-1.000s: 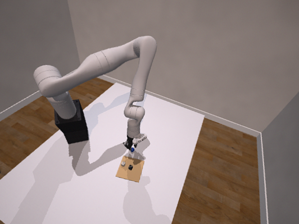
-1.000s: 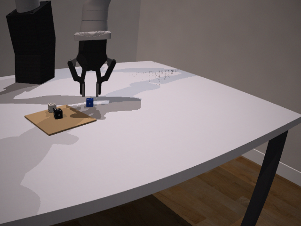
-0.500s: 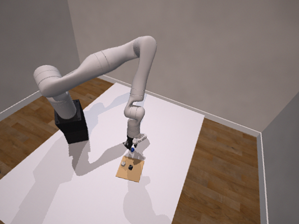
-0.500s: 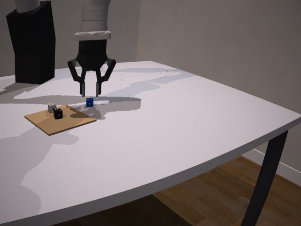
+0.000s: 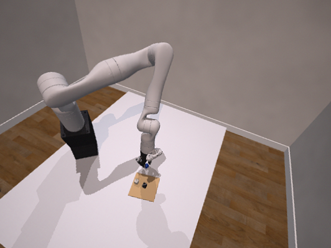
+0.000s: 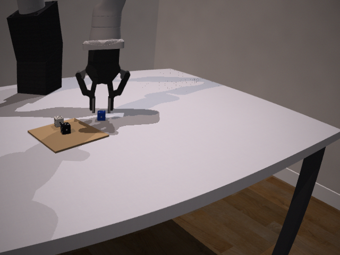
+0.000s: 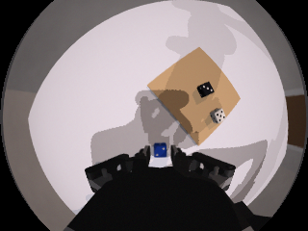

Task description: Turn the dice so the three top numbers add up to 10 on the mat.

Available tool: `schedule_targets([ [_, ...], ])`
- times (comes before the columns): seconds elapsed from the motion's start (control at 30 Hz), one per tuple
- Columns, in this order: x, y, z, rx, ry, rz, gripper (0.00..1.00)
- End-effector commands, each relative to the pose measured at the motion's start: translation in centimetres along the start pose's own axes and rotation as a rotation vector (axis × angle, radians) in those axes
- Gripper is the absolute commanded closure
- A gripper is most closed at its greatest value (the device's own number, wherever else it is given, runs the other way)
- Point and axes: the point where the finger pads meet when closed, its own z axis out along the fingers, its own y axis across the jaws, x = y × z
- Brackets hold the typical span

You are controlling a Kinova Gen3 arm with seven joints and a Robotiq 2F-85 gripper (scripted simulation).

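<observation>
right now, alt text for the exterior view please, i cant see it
A black two-finger end effector hangs open above a small blue die; nearby, white and black dice sit on a square tan mat.

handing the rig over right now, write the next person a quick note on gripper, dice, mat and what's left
Gripper: partly open, holding nothing; fingertips just above the blue die.
Blue die: off the mat, on the table.
White die and black die: on the mat.
Mat: looks flat on the table.
Done: two dice on the mat.
Left: get the blue die fully onto it, check the tops and turn dice as needed for a sum of 10, then let go with everything still.
</observation>
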Motion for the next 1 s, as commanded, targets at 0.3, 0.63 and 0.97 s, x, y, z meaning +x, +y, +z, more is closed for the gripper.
schedule_targets([
  [0.3, 0.05, -0.12, 1.49, 0.004, -0.001, -0.006, 0.65],
  [0.63, 0.05, -0.12, 1.58, 0.004, -0.001, -0.006, 0.65],
  [0.97, 0.05, -0.12, 1.58, 0.004, -0.001, -0.006, 0.65],
])
